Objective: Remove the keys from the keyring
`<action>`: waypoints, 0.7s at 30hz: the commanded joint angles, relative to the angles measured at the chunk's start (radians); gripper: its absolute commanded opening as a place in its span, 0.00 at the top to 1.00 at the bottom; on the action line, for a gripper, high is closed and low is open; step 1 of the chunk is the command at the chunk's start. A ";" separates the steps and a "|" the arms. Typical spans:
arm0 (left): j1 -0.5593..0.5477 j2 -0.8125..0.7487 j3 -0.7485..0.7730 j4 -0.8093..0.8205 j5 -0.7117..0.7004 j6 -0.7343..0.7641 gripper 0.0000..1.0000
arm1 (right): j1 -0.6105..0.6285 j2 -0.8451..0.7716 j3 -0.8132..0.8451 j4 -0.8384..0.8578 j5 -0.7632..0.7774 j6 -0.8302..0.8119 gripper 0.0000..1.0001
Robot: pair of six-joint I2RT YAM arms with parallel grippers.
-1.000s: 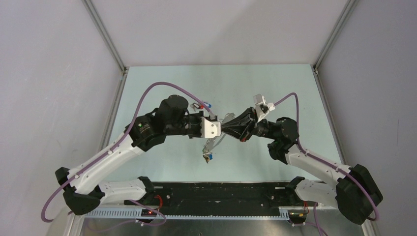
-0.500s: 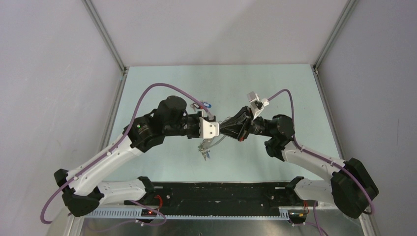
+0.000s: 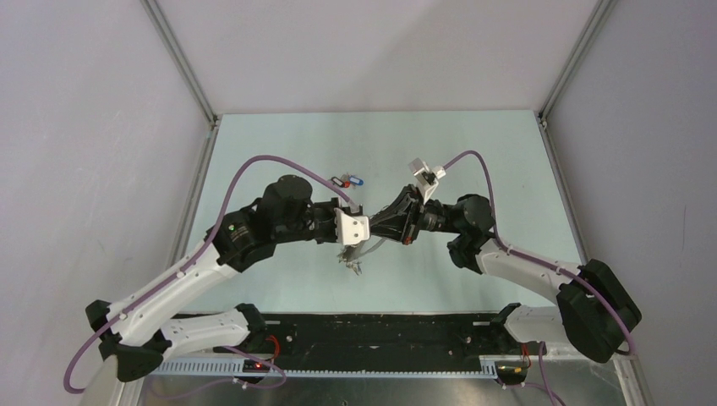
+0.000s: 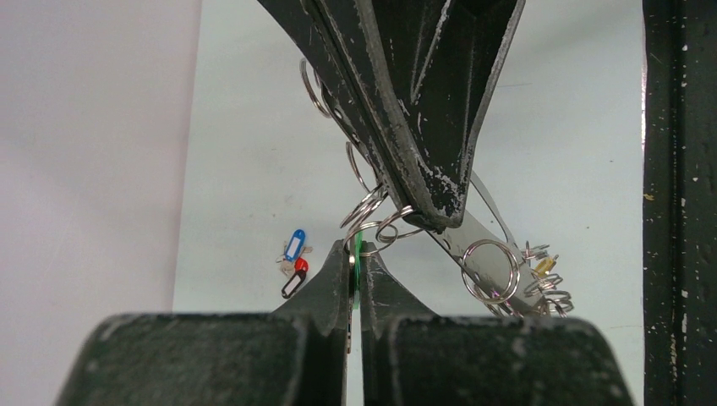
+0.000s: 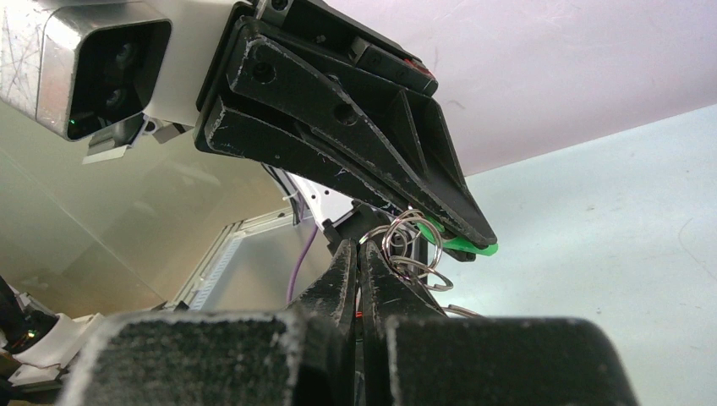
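Shut tip to tip: left jaws on green plastic-headed key (image 4: 357,250), nine o'clock of dull grey hoop keyring (image 4: 454,245) in right jaws.

Both end effectors (image 4: 356,250) (image 5: 358,248) closed, tips together

Two arms, left arm (image 3: 173,283) and right arm (image 3: 528,272) – white lower shells, black joints, black bases. Purple cable (image 3: 262,158) arcs over each. Green indicator light (image 3: 230,227) on left elbow. White camera housing (image 5: 93,59) at wrist. Black fingers (image 4: 440,110) scuffed – paint chipped grey along edges.
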 commanded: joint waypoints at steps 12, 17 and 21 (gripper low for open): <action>0.010 -0.111 -0.046 0.241 -0.049 0.017 1.00 | 0.032 0.083 0.055 -0.052 -0.073 0.083 1.00; 0.010 -0.129 -0.066 0.271 -0.063 0.016 1.00 | 0.043 0.128 0.072 -0.063 -0.083 0.109 1.00; 0.010 -0.144 -0.079 0.291 -0.078 0.017 1.00 | 0.050 0.147 0.079 -0.069 -0.095 0.121 1.00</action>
